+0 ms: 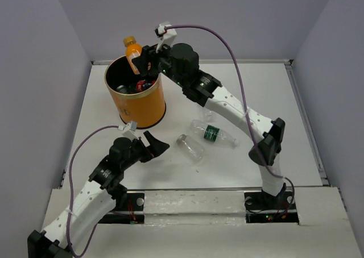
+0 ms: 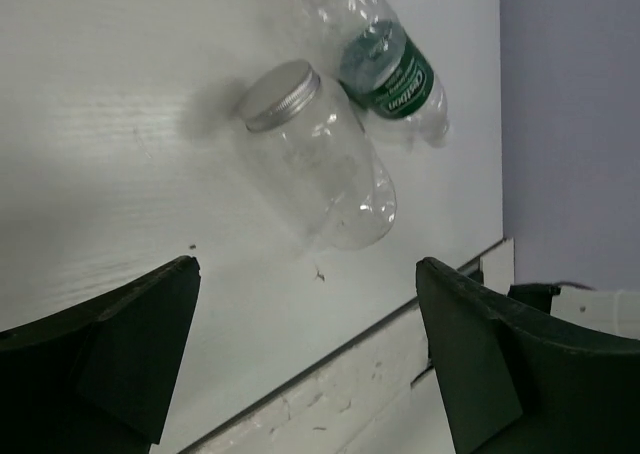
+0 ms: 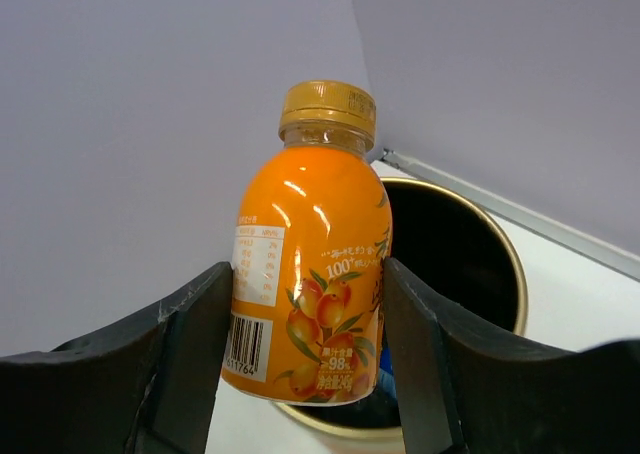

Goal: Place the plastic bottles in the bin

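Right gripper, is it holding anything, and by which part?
Yes, the right gripper holds the orange bottle by the sides of its lower body, cap up.

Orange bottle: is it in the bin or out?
Out. The right gripper holds the orange bottle roughly upright, cap up, over the rim of the bin, not lowered inside.

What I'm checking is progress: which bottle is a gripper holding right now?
The orange bottle, held by the right gripper above the bin. The green-label bottle and the silver-capped bottle lie loose on the table.
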Controlling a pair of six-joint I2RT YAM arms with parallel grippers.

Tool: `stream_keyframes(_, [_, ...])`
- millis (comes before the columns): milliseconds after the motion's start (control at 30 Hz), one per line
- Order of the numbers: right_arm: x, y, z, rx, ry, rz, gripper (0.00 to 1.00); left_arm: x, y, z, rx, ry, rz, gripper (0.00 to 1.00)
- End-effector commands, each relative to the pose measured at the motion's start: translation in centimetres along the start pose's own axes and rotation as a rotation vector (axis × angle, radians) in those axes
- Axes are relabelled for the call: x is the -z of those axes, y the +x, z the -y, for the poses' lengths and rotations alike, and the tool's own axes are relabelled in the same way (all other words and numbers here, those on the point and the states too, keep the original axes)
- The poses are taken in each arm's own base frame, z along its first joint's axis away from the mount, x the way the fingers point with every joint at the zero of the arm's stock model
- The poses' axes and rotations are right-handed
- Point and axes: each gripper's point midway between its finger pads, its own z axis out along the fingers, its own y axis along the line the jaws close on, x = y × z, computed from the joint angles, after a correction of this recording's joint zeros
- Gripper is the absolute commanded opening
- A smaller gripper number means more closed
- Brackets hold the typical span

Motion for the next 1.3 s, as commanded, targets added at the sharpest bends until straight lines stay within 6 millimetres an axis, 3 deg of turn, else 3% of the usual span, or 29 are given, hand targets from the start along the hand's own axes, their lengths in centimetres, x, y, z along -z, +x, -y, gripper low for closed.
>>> stream_keyframes(0, [-3.6,2.7,-0.8,0.067,-0.047,-0.045,0.43,-1.1,1.5,2.9,0.068,0.099,0.000,0.99])
stream_keyframes(33, [-3.9,1.6,-1.3,0.061,-0.060,-0.015,0.50,-1.4,1.9,2.4,0.086,0.078,0.002,0.99])
stream_keyframes(67, [-4.4,2.1,-1.4,0.057,-0.067,-0.018,0.60,-1.6,2.6,2.3,0.090,0.070,-0.011,0.99])
stream_keyframes(100, [-4.9,3.4,-1.5,0.052,-0.081,-0.037,0.81,-1.7,3.8,2.8,0.087,0.086,-0.043,0.99])
stream_keyframes(167, [-5.0,3.8,-1.6,0.046,-0.090,-0.048,0.95,-2.2,4.9,2.4,0.114,0.066,-0.063,0.99])
stream_keyframes(267, [-4.1,3.7,-1.5,0.051,-0.086,-0.065,0.97,-2.5,6.2,2.9,0.128,0.057,-0.065,0.99])
stream_keyframes(300, [-2.9,1.8,-1.8,0.059,-0.091,-0.044,0.97,-2.8,6.9,2.9,0.117,0.042,-0.064,0.99])
stream_keyframes(333, [-2.2,1.2,-1.8,0.064,-0.092,-0.042,0.97,-2.9,7.2,3.1,0.125,0.030,-0.061,0.99])
stream_keyframes(367, [-1.7,3.0,-1.3,0.079,-0.082,-0.089,0.97,-3.4,7.9,2.3,0.111,-0.015,-0.068,0.99])
stream_keyframes(400, [-0.9,2.9,-1.1,0.087,-0.074,-0.097,0.97,-3.6,8.6,2.3,0.098,-0.029,-0.078,0.99])
stream_keyframes(433, [0.9,0.6,-1.3,0.091,-0.069,-0.068,0.97,-4.0,8.4,2.3,0.095,-0.048,-0.052,0.99])
stream_keyframes(467, [1.7,3.2,-0.4,0.104,-0.051,-0.131,0.97,-4.7,9.1,2.0,0.098,-0.075,-0.059,0.99])
stream_keyframes(500, [2.7,3.4,0.0,0.109,-0.036,-0.144,0.97,-5.0,9.4,2.1,0.097,-0.078,-0.062,0.99])
stream_keyframes(533, [4.9,1.2,-0.1,0.111,-0.033,-0.111,0.97,-5.6,10.2,2.1,0.086,-0.095,-0.083,0.99])
stream_keyframes(567, [6.0,1.6,0.3,0.108,-0.020,-0.124,0.97,-6.0,10.3,2.5,0.100,-0.097,-0.078,0.99])
stream_keyframes(600, [7.3,5.5,1.5,0.115,0.003,-0.206,0.97,-6.3,10.5,2.7,0.102,-0.100,-0.074,0.99])
stream_keyframes(667, [10.8,7.3,2.4,0.098,0.017,-0.235,0.96,-7.1,11.1,3.3,0.120,-0.100,-0.069,0.99])
stream_keyframes(700, [11.6,5.2,1.9,0.087,0.008,-0.186,0.96,-7.3,11.1,3.4,0.114,-0.102,-0.059,0.99])
stream_keyframes(733, [12.8,8.3,2.7,0.081,0.017,-0.243,0.96,-7.5,10.9,3.5,0.128,-0.106,-0.040,0.99])
stream_keyframes(767, [13.7,8.8,2.9,0.063,0.022,-0.251,0.96,-7.8,10.9,3.9,0.130,-0.105,-0.033,0.99])
stream_keyframes(800, [15.2,8.0,2.8,0.054,0.019,-0.228,0.96,-7.8,10.8,3.9,0.130,-0.108,-0.022,0.99])
stream_keyframes(833, [16.2,10.4,3.5,0.050,0.032,-0.270,0.96,-7.9,10.4,4.1,0.137,-0.109,0.001,0.99])
stream_keyframes(900, [17.7,10.7,3.7,0.035,0.034,-0.269,0.96,-7.9,10.1,4.3,0.154,-0.112,0.023,0.99])
stream_keyframes(967, [18.8,12.6,4.4,0.034,0.052,-0.303,0.96,-7.9,9.9,3.8,0.164,-0.134,0.038,0.99])
stream_keyframes(1133, [20.3,13.7,4.8,0.020,0.057,-0.317,0.96,-8.3,9.0,2.6,0.144,-0.212,0.098,0.99])
stream_keyframes(1267, [20.8,13.9,4.3,-0.001,0.029,-0.317,0.96,-9.4,8.5,3.3,0.115,-0.224,0.124,0.99])
